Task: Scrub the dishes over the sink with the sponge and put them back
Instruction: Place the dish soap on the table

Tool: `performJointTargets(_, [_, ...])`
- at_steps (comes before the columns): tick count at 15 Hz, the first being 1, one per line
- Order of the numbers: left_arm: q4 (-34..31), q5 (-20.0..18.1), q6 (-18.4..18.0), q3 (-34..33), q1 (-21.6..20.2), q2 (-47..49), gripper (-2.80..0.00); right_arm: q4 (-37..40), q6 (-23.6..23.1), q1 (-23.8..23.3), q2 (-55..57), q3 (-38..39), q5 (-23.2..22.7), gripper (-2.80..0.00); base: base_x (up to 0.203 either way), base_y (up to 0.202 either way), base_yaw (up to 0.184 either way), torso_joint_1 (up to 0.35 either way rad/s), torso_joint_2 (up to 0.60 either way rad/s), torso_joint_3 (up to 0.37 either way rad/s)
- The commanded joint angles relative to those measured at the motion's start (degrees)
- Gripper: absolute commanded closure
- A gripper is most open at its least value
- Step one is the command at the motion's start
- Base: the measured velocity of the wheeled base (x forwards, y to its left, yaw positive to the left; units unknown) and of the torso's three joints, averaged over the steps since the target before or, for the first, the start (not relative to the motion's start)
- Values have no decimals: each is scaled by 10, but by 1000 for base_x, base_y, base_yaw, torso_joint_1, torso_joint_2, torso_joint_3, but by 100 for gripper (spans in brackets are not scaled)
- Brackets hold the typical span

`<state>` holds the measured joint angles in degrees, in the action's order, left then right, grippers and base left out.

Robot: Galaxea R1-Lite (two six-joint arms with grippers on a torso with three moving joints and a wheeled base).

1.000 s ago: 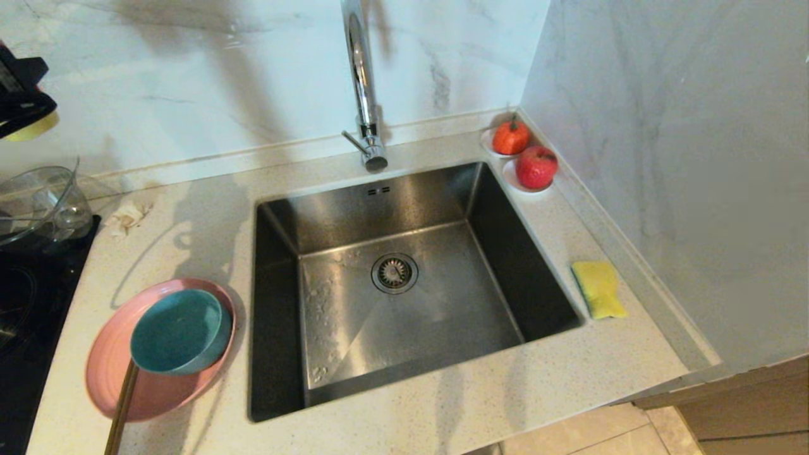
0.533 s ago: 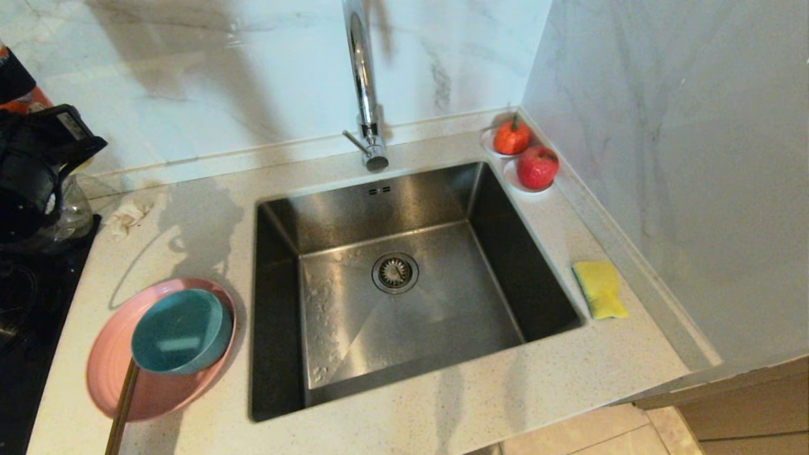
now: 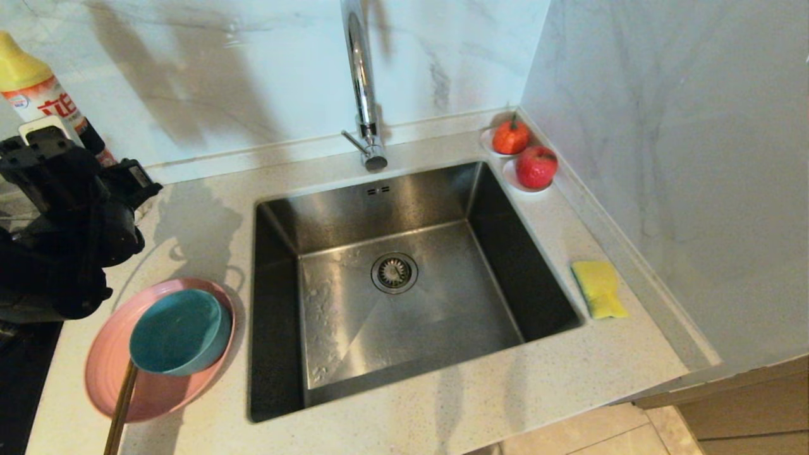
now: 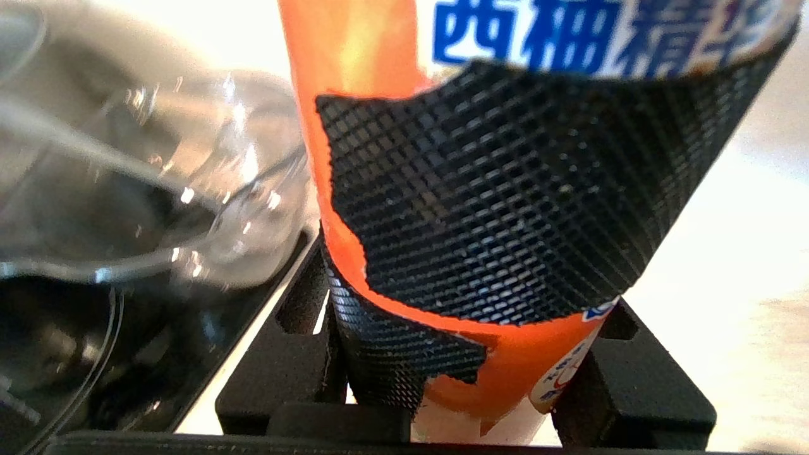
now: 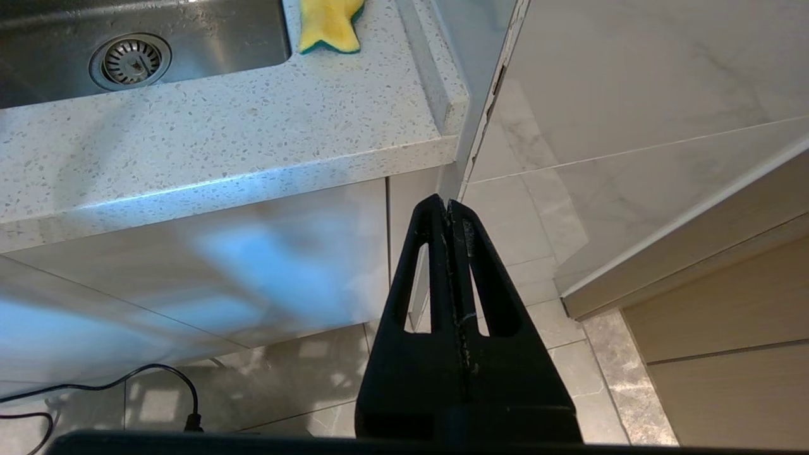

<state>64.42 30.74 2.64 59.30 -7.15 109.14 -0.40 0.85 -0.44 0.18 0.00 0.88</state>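
change: left arm has come down at the bench's left edge, now behind the plate; it covers the glass bowl in head view, and a detergent bottle (image 3: 28, 85) shows above it. Dishes, sponge, fruit unmoved.
left gripper (image 4: 468, 354): jaws part-open, clamped on the orange bottle, held upright.
right gripper (image 5: 450, 221): jaws pressed together, holding nothing, in front of the bench, above bench level.
plate (image 3: 107, 373): 1, pink, on bench (image 3: 442, 411) left of the sink.
bowl (image 3: 180, 332): 1, teal, sitting on the plate.
chopsticks (image 3: 121, 404): thin wood, lying across the plate's front edge; count unclear.
sponge (image 3: 599, 289): 1, yellow, on bench right of the sink.
sink (image 3: 278, 316): 1, no dishes inside; drain (image 3: 394, 272) in the floor, faucet (image 3: 361, 82) behind.
fruit (image 3: 524, 155): 2 red pieces on small white dishes, back right corner.
left wrist only: glass bowl (image 4: 126, 208) just beside the bottle; black mesh patch on the label.
right wrist only: a cable.
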Motion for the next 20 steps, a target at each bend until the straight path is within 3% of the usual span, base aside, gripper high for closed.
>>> performJointTargets(1, [7,6,0,10,0,50,0,0,0,0,0,0,0,0,0,0,0,0,0,0])
performJointTargets(5, [17,13,0,34,-1,91,0,0,0,0,0,0,0,0,0,0,0,0,0,0])
performJointTargets(9, [74,16,-1,44,-2,139,0,0,0,0,0,0,0,0,0,0,0,0,0,0])
performJointTargets(20, [82,22,-4,171,-36,230,0,1,0,0,0,0,0,0,0,0,0,0,0,0])
